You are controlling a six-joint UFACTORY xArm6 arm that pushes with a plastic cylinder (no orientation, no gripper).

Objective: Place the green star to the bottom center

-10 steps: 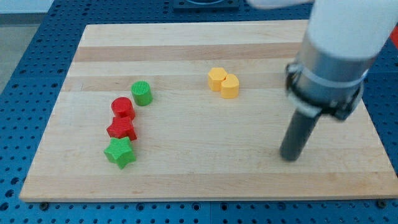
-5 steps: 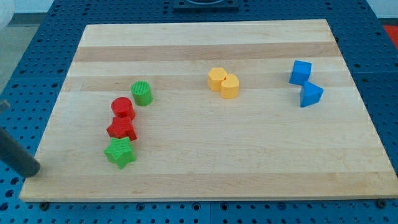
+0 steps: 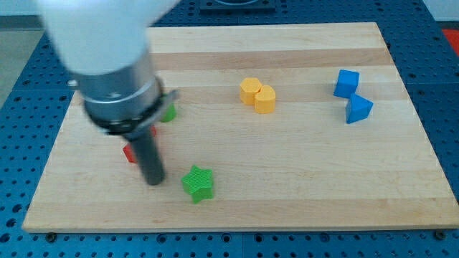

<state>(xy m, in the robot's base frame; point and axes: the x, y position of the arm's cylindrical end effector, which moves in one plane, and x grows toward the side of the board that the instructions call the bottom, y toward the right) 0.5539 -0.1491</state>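
Note:
The green star [image 3: 198, 183] lies on the wooden board [image 3: 287, 165], low and left of centre. My tip [image 3: 154, 180] rests on the board just left of the star, a small gap apart. The arm's grey body covers most of the blocks behind it: only an edge of the green cylinder [image 3: 170, 112] and bits of the red blocks [image 3: 128, 153] show.
Two yellow blocks [image 3: 257, 95] sit together above the board's centre. A blue cube [image 3: 346, 83] and a blue wedge-like block [image 3: 358, 110] stand at the view's right.
The green star has slid to the right and slightly down, away from the red blocks. My tip has moved from the board's left edge to just left of the star.

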